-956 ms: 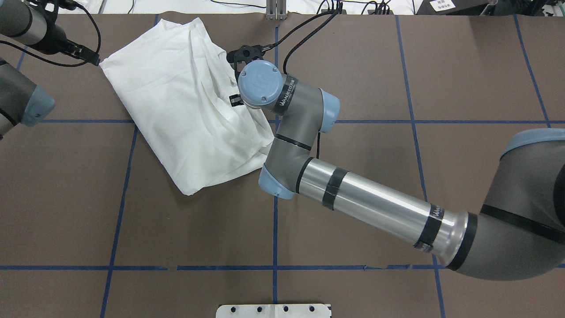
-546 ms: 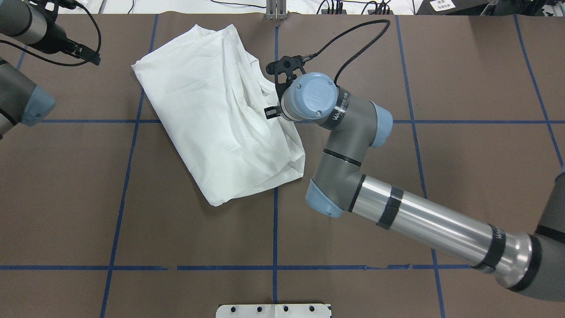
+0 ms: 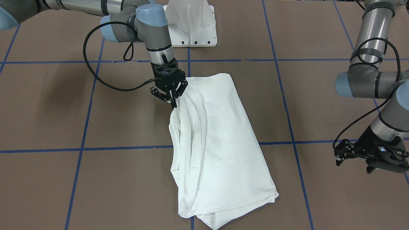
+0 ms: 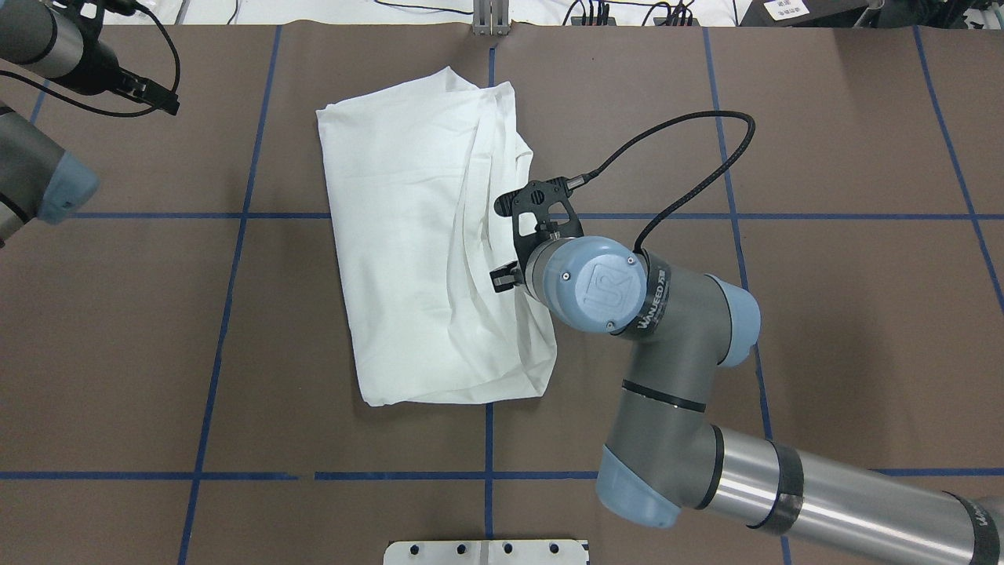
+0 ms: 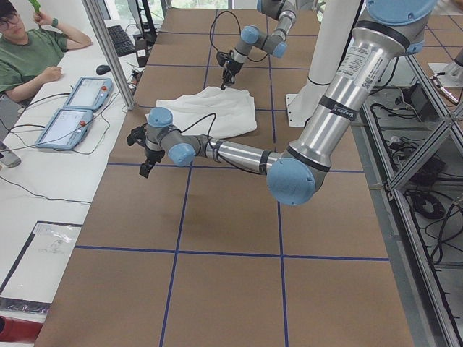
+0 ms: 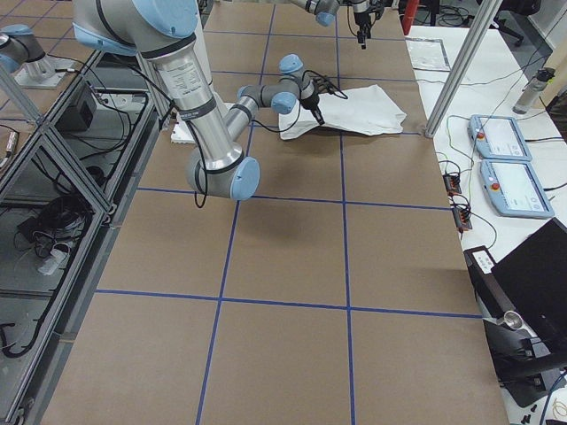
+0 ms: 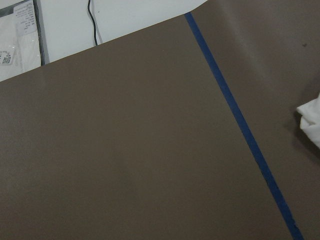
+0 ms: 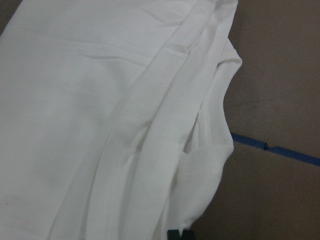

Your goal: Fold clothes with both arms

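The white shirt (image 4: 408,235) lies folded in a long bundle on the brown table, across the middle blue tape line. No printed text shows on it. My right gripper (image 3: 174,103) is shut on a fold at the shirt's edge (image 3: 179,111), a little above the table. In the overhead view my wrist covers most of the right gripper (image 4: 508,276). The right wrist view is filled with shirt folds (image 8: 125,125). My left gripper (image 3: 354,159) is open and empty, well away from the shirt. The left wrist view shows only a shirt corner (image 7: 312,120).
The white pedestal base (image 3: 191,25) stands at the robot's side of the table. Blue tape lines (image 4: 488,439) grid the brown table. An operator (image 5: 32,54) sits beside two teach pendants (image 5: 72,108) past the table's far edge.
My right gripper has dragged the shirt to the right and towards the robot's base, turning it more upright in the overhead view. The left arm has stayed still.
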{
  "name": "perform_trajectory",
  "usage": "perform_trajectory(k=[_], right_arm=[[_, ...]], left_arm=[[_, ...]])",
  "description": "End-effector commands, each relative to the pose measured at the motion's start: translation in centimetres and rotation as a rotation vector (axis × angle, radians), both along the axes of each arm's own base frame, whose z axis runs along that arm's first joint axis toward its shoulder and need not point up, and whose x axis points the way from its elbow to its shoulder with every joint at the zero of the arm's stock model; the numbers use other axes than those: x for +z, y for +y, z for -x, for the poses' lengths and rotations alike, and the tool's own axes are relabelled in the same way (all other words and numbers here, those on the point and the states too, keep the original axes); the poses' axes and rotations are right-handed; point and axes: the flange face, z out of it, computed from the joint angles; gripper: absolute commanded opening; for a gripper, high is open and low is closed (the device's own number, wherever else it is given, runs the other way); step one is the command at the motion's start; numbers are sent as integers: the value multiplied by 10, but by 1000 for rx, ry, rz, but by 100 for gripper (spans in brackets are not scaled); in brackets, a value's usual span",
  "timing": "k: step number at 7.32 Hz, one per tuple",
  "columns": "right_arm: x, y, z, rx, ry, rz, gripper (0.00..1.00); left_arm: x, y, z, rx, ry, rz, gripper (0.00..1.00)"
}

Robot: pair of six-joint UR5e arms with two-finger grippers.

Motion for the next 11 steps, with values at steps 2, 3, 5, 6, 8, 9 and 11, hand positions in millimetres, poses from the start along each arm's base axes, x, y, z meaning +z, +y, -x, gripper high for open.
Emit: perform_trajectory(k=[2, 3, 5, 6, 8, 9, 11], right_arm=[[21, 49, 5, 22, 20, -3, 0], [23, 54, -10, 17, 8, -4, 0], [21, 29, -30, 12, 34, 58, 99], [10, -2, -48, -27, 18, 130, 99], [-35, -47, 2, -25, 31, 159, 99], [-51, -56, 27, -52, 40, 181, 99], [-38, -53, 38, -122, 72, 197, 91]], left_arm=[[1, 2, 1, 1, 1, 0, 100], [1, 2, 1, 1, 1, 0, 100], [-6, 3, 1, 1, 6, -11, 100], [-6, 3, 1, 1, 6, -11, 100], [-8, 3, 1, 1, 8, -15, 100], [-8, 3, 1, 1, 8, -15, 100], [-8, 3, 1, -5, 12, -9, 100]])
